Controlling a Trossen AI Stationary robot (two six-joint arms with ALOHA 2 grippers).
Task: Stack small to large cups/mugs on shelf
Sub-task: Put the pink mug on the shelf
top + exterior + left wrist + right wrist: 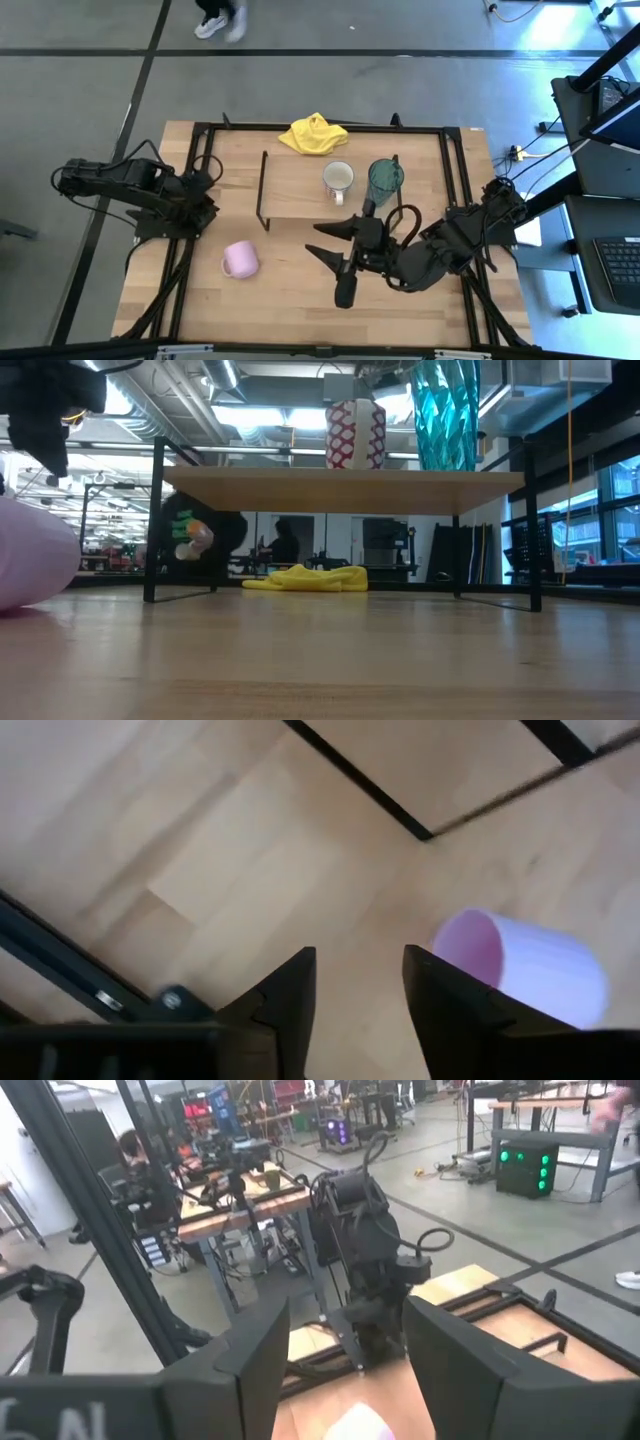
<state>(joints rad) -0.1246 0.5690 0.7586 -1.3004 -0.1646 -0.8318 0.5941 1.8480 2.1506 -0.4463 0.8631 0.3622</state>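
The left end effector [205,200], fingers spread and empty, is hovering near the pink mug [240,260], which is lying on its side on the counter [280,300]. The right end effector [335,240], also spread and empty, is held high on the mug's other side, farther away, while the white mug [338,179] and teal cup [385,180] are standing beyond it on the shelf [295,195].

Your left gripper [210,200] waits at the left side, fingers parted. Your right gripper [330,242] reaches toward the middle, fingers spread wide, holding nothing.
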